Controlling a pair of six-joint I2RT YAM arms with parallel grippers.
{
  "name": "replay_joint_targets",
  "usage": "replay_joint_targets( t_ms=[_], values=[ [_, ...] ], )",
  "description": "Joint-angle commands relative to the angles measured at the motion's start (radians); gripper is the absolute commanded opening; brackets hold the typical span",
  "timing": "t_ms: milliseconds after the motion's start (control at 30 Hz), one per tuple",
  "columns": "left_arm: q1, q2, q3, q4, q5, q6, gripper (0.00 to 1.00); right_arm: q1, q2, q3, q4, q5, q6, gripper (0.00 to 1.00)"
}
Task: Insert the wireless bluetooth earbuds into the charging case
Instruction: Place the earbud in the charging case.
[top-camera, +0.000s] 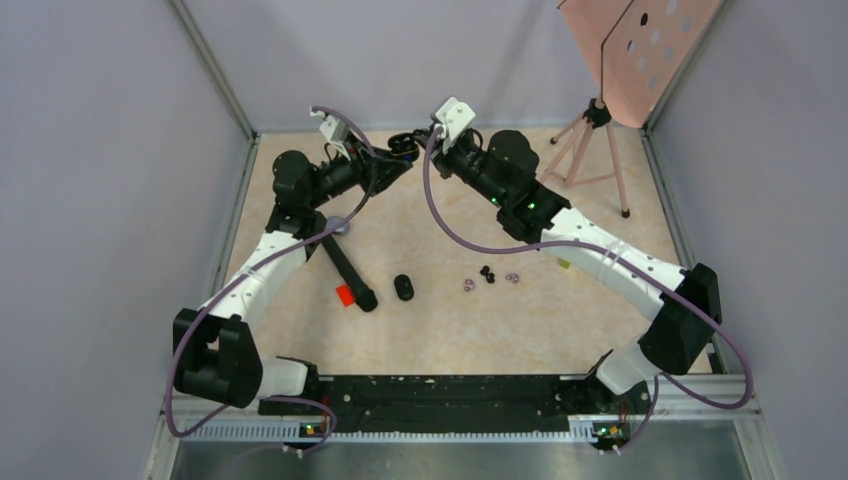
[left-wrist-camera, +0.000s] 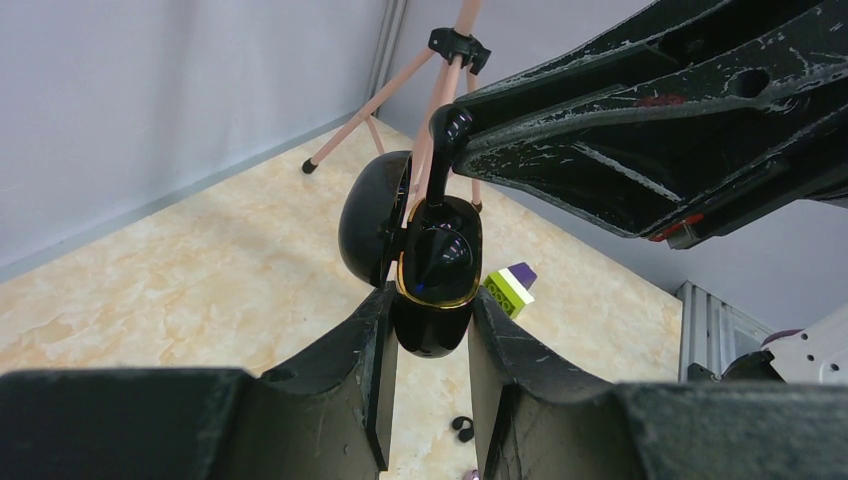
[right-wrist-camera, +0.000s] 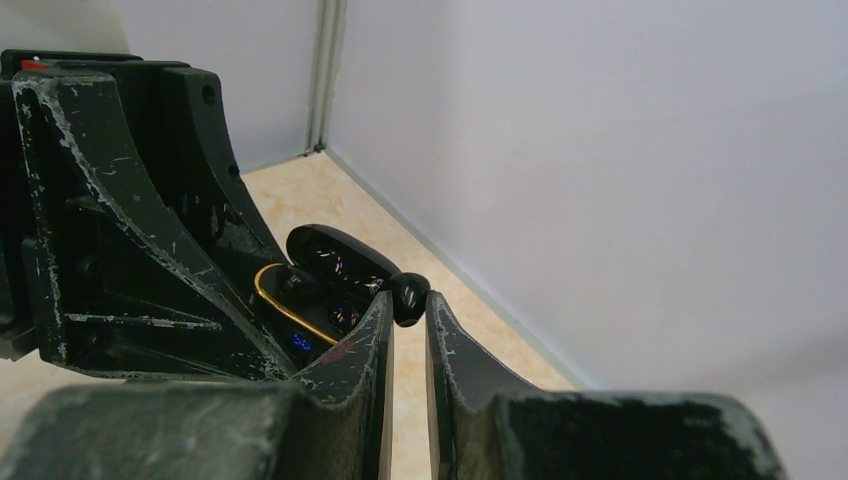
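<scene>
My left gripper (left-wrist-camera: 432, 335) is shut on the base of the open black charging case (left-wrist-camera: 432, 290) with a gold rim, held up off the table, its lid (left-wrist-camera: 368, 220) swung back. My right gripper (right-wrist-camera: 410, 308) is shut on a glossy black earbud (right-wrist-camera: 409, 297) pinched at its fingertips. That earbud (left-wrist-camera: 449, 128) hangs right over the case's opening; whether it touches the case I cannot tell. In the top view both grippers meet at the far middle (top-camera: 415, 148). More earbuds lie on the table: a black pair (top-camera: 488, 273) and two pink ones (top-camera: 468, 285) (top-camera: 512, 277).
A second, closed black case (top-camera: 403, 287) and a long black microphone with a red piece (top-camera: 350, 275) lie mid-table. A green and purple block (left-wrist-camera: 510, 288) sits on the right of the table. A pink tripod (top-camera: 590, 150) stands at the back right. Walls enclose the table.
</scene>
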Motion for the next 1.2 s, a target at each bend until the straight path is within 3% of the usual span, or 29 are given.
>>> replay_joint_targets(
  t_ms=[0,500,833,1167],
  values=[
    [0.002,-0.020,0.036,0.060,-0.016,0.004,0.00,0.015,-0.022,0.000,-0.008,-0.017,-0.007,0.00],
    [0.002,-0.018,0.041,0.064,-0.016,0.009,0.00,0.023,-0.008,0.005,-0.043,-0.038,-0.041,0.00],
    [0.006,-0.017,0.016,0.071,-0.005,0.068,0.00,-0.027,-0.014,0.122,-0.368,-0.237,0.011,0.35],
    [0.007,-0.021,-0.023,0.082,0.055,0.094,0.00,-0.144,0.046,0.310,-0.546,-0.377,0.168,0.57]
  ],
)
